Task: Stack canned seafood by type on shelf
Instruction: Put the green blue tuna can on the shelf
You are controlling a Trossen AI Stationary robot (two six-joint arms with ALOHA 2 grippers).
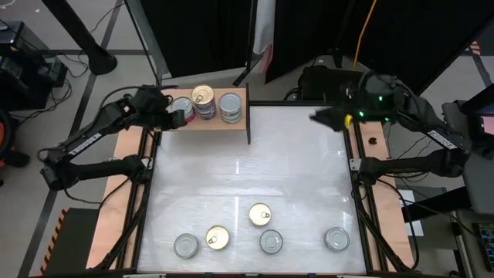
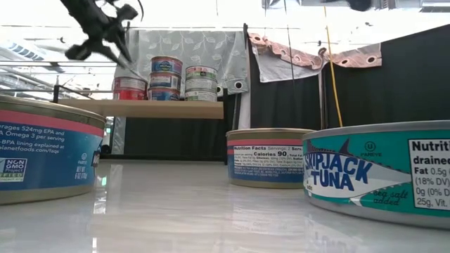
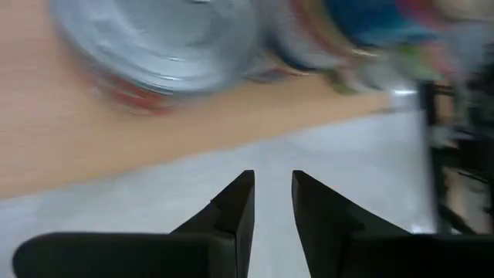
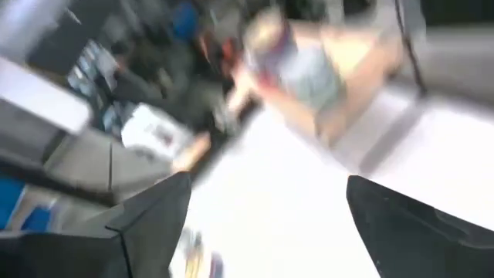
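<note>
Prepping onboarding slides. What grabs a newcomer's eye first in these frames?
First, the shelf at the table's far left corner, carrying cans side by side, some stacked two high, with the left gripper right beside the leftmost can, fingers nearly closed and empty. Next, five loose cans clustered along the table's near edge. The right gripper hangs open over the far right corner.

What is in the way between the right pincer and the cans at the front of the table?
Nothing visible. The right pincer hangs open over the table's far right corner, and only bare white tabletop lies between it and the five loose cans near the front edge. The shelf stands off to the far left.
</note>
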